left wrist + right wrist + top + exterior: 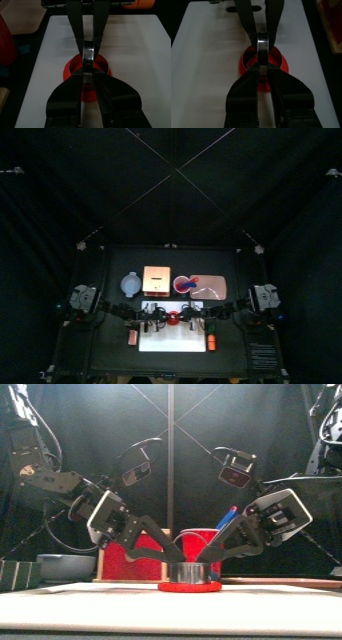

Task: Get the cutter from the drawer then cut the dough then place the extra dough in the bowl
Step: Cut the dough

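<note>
Board (80,609): nearest me, lying flat across the table's front.

Dough (190,587): a flat red disc about mid-board, whole as far as I can see. I cannot tell whether it is cut through.

Cutter (191,574): standing upright on the middle of the dough with its rim down, so a ring of red shows all around it in both wrist views.

Left gripper (178,565): slopes down from the left, jaws pinched together on the cutter's near side.

Right gripper (210,563): slopes down from the right, jaws likewise clamped on the opposite side. The two meet tip to tip over the cutter, neither arm nearer than the other.

My judgement is that the coming move is to open both grippers and let go of the cutter. The cutter is already pressed down, so no further push is needed.

Cup (198,540): red, directly behind the cutter.

Box (127,562): behind, left of the cup.

Bowl (60,567): far left at the back, on the left arm's side, which favours that arm for carrying the extra dough.
</note>
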Tool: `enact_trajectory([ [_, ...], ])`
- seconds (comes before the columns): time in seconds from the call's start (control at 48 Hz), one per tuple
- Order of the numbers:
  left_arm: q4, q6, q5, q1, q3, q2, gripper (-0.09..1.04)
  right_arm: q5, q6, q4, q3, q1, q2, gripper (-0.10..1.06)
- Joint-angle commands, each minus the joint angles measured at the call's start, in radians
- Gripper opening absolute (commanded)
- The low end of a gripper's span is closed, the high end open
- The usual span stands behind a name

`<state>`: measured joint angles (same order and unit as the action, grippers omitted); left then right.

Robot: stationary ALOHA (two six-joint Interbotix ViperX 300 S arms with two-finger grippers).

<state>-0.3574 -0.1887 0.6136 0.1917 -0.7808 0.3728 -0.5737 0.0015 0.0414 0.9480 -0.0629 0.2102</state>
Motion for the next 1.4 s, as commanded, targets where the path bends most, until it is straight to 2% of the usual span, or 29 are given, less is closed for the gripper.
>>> enact_trajectory([
  [0.021, 0.005, 0.002, -0.075, 0.017, -0.011, 0.038, 0.59, 0.067, 0.005, -0.002, 0.005, 0.002, 0.055, 0.42],
  [0.417, 0.040, -0.005, -0.067, 0.006, 0.012, -0.067, 0.60, 0.092, 0.005, -0.014, -0.005, -0.003, -0.094, 0.42],
  [0.688, 0.067, -0.006, -0.069, 0.006, 0.038, -0.091, 0.66, 0.103, 0.008, 0.008, -0.023, -0.005, -0.126, 0.45],
  [0.812, 0.067, -0.006, -0.066, 0.006, 0.044, -0.091, 0.74, 0.106, 0.006, 0.005, -0.040, -0.003, -0.126, 0.52],
  [1.0, 0.066, -0.009, -0.058, -0.006, 0.054, -0.094, 0.86, 0.106, 0.006, 0.003, -0.063, -0.005, -0.127, 0.69],
  [1.167, 0.067, -0.009, -0.052, -0.011, 0.058, -0.112, 0.87, 0.106, 0.006, 0.003, -0.080, -0.006, -0.141, 0.78],
  [1.396, 0.064, -0.008, -0.058, -0.011, 0.038, -0.179, 0.87, 0.127, 0.012, -0.002, -0.080, -0.014, -0.175, 0.80],
])
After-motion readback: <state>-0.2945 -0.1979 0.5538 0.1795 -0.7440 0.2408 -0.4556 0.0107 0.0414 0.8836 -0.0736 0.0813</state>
